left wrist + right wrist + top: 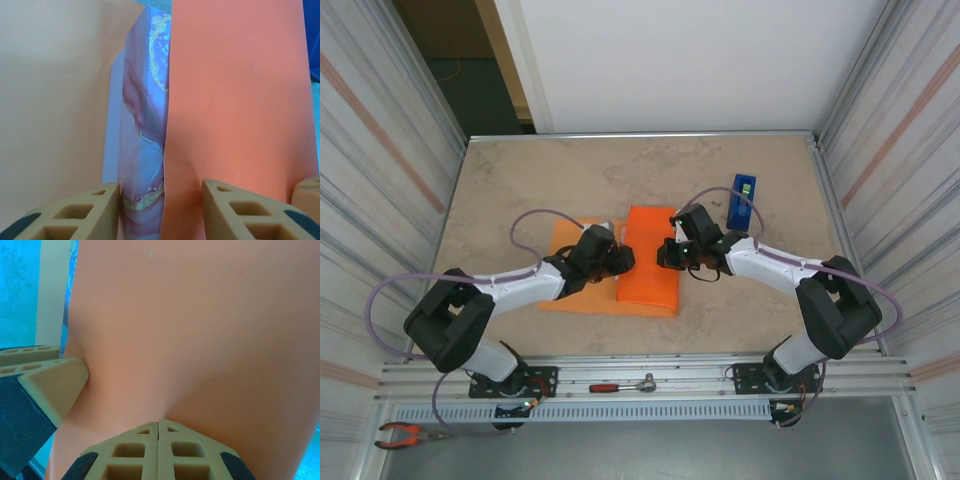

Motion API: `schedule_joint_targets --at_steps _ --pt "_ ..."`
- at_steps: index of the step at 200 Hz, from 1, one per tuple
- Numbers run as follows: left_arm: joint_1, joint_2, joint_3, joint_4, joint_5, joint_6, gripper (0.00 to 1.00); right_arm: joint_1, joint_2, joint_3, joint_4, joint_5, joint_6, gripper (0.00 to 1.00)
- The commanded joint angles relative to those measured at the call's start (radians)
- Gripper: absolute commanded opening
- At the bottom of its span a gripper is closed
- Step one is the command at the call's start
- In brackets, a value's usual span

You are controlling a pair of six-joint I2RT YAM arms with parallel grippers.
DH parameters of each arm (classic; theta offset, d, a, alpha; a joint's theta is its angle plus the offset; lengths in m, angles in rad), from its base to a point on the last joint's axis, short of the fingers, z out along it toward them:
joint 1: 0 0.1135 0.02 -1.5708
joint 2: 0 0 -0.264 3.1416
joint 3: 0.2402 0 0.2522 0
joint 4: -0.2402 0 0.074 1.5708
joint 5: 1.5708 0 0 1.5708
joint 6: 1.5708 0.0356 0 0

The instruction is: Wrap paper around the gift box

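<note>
left hand [160,192] is hovering released, fingers straddling the paper [650,275] edge | right hand [159,422] is pressing clenched tips onto the paper | gift box [142,125] is lying mid-bench [520,180] under the folded paper, one strip peeking out

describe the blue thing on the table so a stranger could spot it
Start at the beige table and find the orange paper at its middle. Just past the paper's far right corner lies the tape dispenser. It alone is narrow and blue, with a small green patch on top.
</note>
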Motion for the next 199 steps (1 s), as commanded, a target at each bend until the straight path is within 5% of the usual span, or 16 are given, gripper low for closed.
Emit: schedule_joint_targets --at_steps 1,58,199 --pt "-0.031 0.018 -0.034 -0.085 -0.044 -0.038 0.42 0.002 -0.018 0.04 -0.043 0.011 0.003 0.0" --pt "-0.085 0.019 -0.03 -0.107 -0.132 -0.111 0.4 0.02 0.013 0.069 -0.026 0.02 0.019 0.0" --pt "-0.093 0.037 -0.028 -0.092 -0.127 -0.084 0.42 -0.042 0.052 0.009 -0.005 0.003 0.005 0.0"
